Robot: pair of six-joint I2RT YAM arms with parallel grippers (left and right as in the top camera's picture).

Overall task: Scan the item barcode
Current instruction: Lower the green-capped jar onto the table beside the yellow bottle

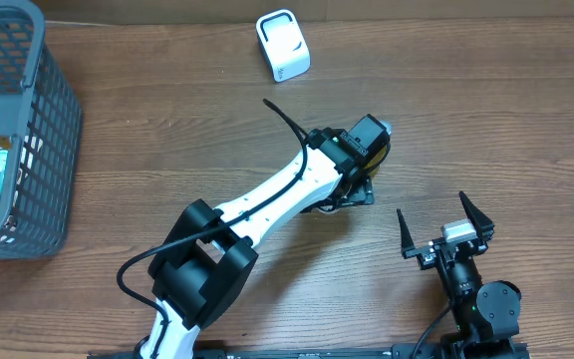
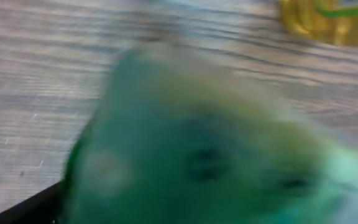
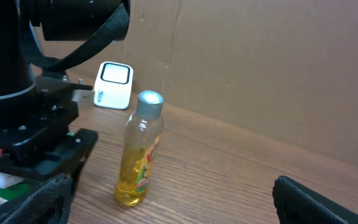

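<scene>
My left gripper (image 1: 355, 184) — jaws opening wide — hangs over the green-and-white item (image 3: 8, 186), likely the one to scan, beside an upright yellow bottle (image 3: 140, 149); the scanner (image 1: 283, 45) lies beyond, my open-jawed right gripper (image 1: 444, 231) farther off.

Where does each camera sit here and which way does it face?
Overhead: above table, looking down; scanner, basket, left arm, right hand show.
Left wrist: on left arm, against a blurred green thing; own fingers unclear.
Right wrist: low, facing bottle and wall; own fingertips show.
Shared: overhead and right wrist both show scanner and left arm.
</scene>
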